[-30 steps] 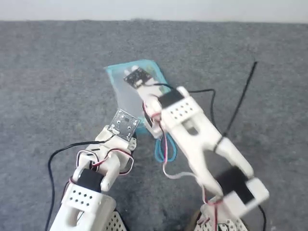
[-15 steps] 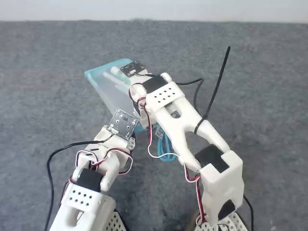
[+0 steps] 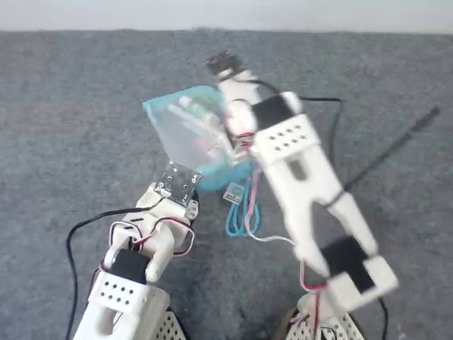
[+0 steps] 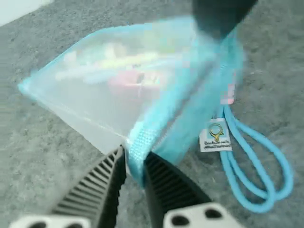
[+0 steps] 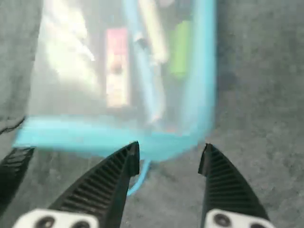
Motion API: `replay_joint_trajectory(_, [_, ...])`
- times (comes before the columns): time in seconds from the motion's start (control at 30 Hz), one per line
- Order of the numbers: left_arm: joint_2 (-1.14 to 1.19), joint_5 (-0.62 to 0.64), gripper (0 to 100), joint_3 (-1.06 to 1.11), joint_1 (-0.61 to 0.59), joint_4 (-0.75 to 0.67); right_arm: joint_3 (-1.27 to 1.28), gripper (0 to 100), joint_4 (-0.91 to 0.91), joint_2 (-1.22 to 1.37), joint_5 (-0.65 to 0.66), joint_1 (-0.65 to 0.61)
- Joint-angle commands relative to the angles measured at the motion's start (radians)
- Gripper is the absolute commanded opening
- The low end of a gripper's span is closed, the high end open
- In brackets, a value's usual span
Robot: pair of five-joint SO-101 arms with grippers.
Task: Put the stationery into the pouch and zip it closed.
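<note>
On the grey carpeted table (image 3: pixel 64 113), the right arm (image 3: pixel 304 163) is swinging out past the pouch's far end after working low over it a second ago. The translucent teal-edged pouch (image 3: pixel 185 127) is lying turned between the arms with the stationery (image 5: pixel 116 71) already inside, so the zip pass is probably ending, though closure is unclear. The left wrist view is showing what the high view hides: the left gripper (image 4: pixel 134 156) pinching the teal corner seam. The right gripper (image 5: pixel 171 147) is hanging partly open, empty, above the pouch's edge.

Blue cord loop (image 4: pixel 232 164) on grey carpeted table (image 3: pixel 71 106)
</note>
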Motion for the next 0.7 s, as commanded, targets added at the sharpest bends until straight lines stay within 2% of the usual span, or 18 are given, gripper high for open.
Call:
replay_joint_trajectory(0.0, [0.014, -0.031, 1, -0.047, -0.008, 0.011, 0.239, 20.5, -0.193, -0.216, -0.005, 0.044])
replay_joint_trajectory(0.27, [0.014, -0.028, 1, -0.045, -0.052, -0.015, 0.997, 20.3, -0.743, -0.561, -0.002, 0.041])
replay_joint_trajectory(0.4, [0.014, 0.015, 1, -0.044, -0.103, -0.052, 1.119, 20.3, -0.745, -0.644, -0.009, 0.019])
replay_joint_trajectory(0.57, [0.015, 0.091, 1, -0.051, -0.195, -0.072, 1.119, 20.2, -0.694, -0.645, -0.011, -0.021])
replay_joint_trajectory(0.67, [0.015, 0.095, 1, -0.051, -0.201, -0.072, 1.108, 20.2, -0.716, -0.645, -0.063, -0.024])
